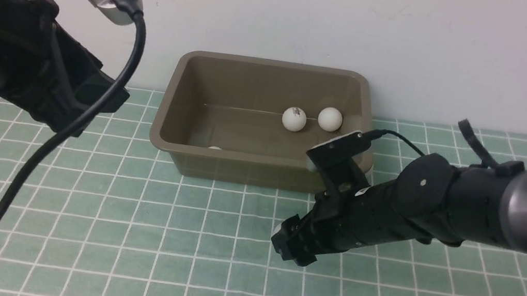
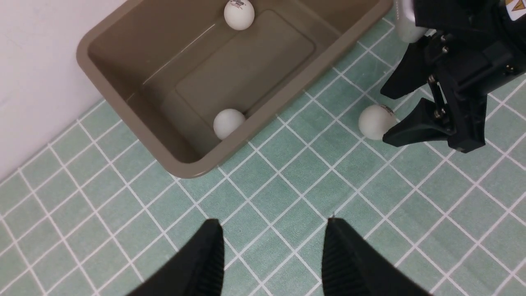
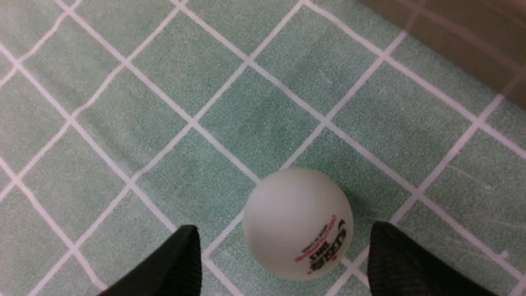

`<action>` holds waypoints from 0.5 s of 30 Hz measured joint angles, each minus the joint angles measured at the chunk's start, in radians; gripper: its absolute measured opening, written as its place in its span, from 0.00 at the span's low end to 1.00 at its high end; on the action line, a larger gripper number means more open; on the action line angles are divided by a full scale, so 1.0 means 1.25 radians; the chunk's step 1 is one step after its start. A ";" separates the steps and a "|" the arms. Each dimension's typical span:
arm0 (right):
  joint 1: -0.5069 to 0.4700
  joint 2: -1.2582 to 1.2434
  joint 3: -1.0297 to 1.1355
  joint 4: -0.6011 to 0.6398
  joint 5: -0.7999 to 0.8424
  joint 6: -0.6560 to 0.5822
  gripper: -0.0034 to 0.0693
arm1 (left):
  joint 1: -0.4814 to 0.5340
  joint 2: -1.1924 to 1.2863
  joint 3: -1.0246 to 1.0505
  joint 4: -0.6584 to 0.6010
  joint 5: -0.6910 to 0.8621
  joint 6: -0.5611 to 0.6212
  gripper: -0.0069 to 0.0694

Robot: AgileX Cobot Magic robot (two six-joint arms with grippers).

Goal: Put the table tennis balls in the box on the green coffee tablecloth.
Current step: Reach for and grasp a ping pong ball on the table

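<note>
The right hand (image 2: 388,116) is spread, its tips barely straddling a loose ball (image 3: 296,224) on the cloth (image 1: 125,232), just before the box (image 1: 167,102) at the table's far edge. Squeezing now could squirt it away. The left hand (image 2: 273,246) is spread and empty.

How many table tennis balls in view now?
4. In the box: a far-right pair, a near-wall ball. A loose ball lies on the tablecloth between the open jaws of the right gripper. Others may be hidden.

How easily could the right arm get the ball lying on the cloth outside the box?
Probably easily: the right gripper is open with its fingers either side of the ball on the cloth, nothing else between them. The box stands clear beside it.
</note>
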 joint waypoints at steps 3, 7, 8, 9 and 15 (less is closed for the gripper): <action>0.000 0.009 -0.003 0.032 -0.003 -0.031 0.72 | 0.000 0.000 0.000 0.000 0.000 0.000 0.48; 0.000 0.025 -0.004 0.078 -0.011 -0.068 0.72 | 0.000 0.000 0.000 0.000 0.000 0.000 0.48; 0.000 0.027 -0.004 0.089 -0.014 -0.078 0.72 | 0.000 0.000 0.000 -0.001 0.000 0.000 0.48; 0.000 0.034 -0.004 0.103 -0.015 -0.087 0.72 | 0.000 0.000 0.000 -0.001 0.000 0.000 0.48; 0.000 0.055 -0.004 0.152 -0.016 -0.122 0.68 | 0.000 0.000 0.000 -0.001 0.000 0.000 0.48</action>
